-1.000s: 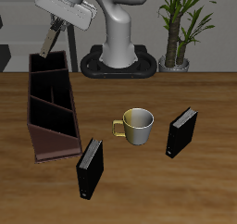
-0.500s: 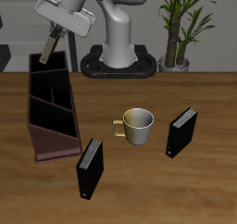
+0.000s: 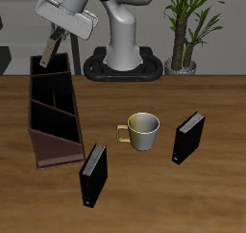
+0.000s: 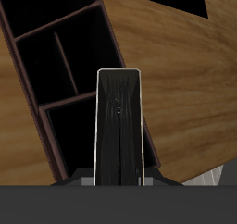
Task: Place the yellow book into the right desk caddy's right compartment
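My gripper (image 3: 58, 29) is shut on the yellow book (image 3: 49, 47), which hangs tilted just above the far end of the right desk caddy (image 3: 60, 131). The caddy is a long dark maroon tray with partitions, running from the table's back toward its front. The book's lower end is at about the height of the caddy's rear rim; I cannot tell whether they touch. In the wrist view the book (image 4: 118, 126) shows edge-on as a dark slab between the fingers, over the caddy's compartments (image 4: 69, 52).
A black book (image 3: 93, 174) stands near the caddy's front end. A metal mug (image 3: 142, 130) with a gold handle sits mid-table, a second black book (image 3: 189, 137) beside it. The robot base (image 3: 125, 62) and a potted plant (image 3: 185, 30) are at the back.
The gripper with the book has shifted slightly sideways and down toward the caddy's far end. Since half a second ago it has hardly moved.
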### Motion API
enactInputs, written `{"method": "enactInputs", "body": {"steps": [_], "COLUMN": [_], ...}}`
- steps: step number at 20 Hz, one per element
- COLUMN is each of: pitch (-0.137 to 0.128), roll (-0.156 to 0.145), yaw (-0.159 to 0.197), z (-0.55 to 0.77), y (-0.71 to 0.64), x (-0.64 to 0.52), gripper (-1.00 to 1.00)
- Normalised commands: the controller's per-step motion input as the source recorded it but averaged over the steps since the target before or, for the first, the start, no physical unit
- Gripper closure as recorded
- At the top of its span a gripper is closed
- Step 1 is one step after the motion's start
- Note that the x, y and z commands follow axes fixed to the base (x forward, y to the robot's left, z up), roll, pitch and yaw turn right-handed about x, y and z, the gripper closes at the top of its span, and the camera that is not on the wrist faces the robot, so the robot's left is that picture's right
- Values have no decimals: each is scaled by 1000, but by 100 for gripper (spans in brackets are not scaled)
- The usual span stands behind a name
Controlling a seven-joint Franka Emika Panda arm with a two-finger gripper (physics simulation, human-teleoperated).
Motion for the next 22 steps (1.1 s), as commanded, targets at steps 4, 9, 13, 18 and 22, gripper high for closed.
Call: {"method": "enactInputs", "body": {"steps": [4,9,13,18,22], "pitch": [-18,29,74,47,43], "roll": [-17,-13,2,0,-9], "yaw": [0,-9,0,-8,-6], "z": [-91,-220,-344,-209,-183], "y": [-27,-70,-65,-22,-21], "x": [5,45,109,77,63], "gripper": [100,100,100,100,100]}}
